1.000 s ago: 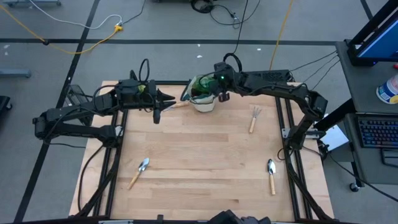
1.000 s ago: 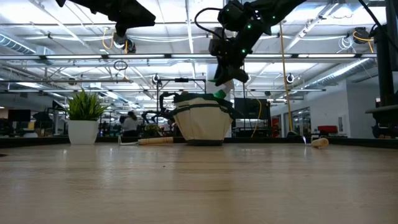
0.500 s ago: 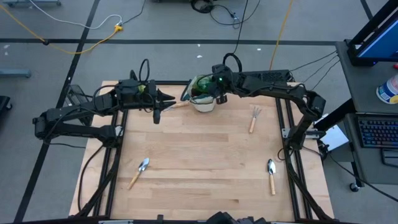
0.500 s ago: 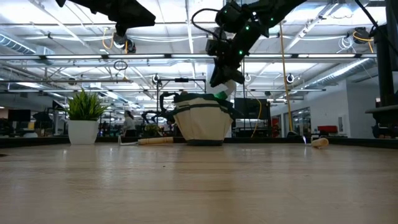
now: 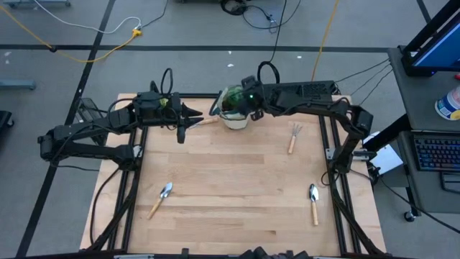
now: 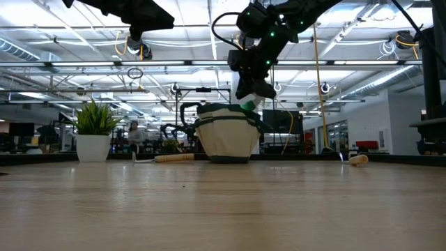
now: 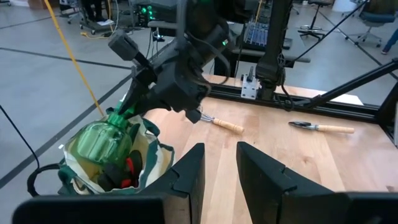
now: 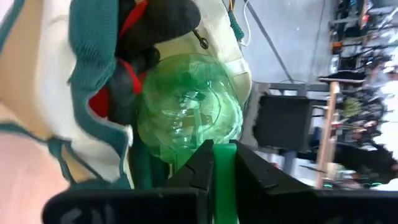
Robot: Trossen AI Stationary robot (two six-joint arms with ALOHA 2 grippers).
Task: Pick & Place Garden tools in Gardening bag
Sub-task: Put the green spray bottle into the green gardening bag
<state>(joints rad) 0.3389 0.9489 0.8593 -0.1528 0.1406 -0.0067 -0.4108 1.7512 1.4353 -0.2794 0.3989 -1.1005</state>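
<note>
Work surface: a pale wooden table [image 5: 230,180] on a dark frame, standing on grey floor crossed by yellow and white cables. In the low view the room behind is a large hall with ceiling trusses and lights; a potted plant [image 6: 93,132] stands beyond the table on the left, and a person shows small in the distance.

Left side: the left gripper [image 5: 184,119] hangs above the table's far left part, near the bag, with its fingers [image 7: 189,171] slightly apart and nothing between them. A wooden-handled tool [image 5: 204,121] lies on the table between that gripper and the bag. A trowel [image 5: 161,198] lies near the front left, well apart from everything else.

Centre: the bag [image 5: 234,115], beige with green trim, stands upright at the far edge of the table. In the left wrist view a red-and-black item [image 7: 123,172] sits inside it. The right gripper [image 5: 243,108] is directly over the bag's mouth, its fingers closed on the neck of the green spray bottle [image 7: 102,142], whose round body rests in the opening, tilted, partly inside the rim.

Right side: a hand rake [image 5: 293,136] lies right of the bag, clear of it. A second trowel [image 5: 314,202] lies near the front right edge. A desk with a keyboard [image 5: 437,153] stands beyond the table's right side.

Clearance: the middle and front centre of the tabletop are bare wood. The right arm spans the far right edge; the left arm reaches in over the far left corner.
</note>
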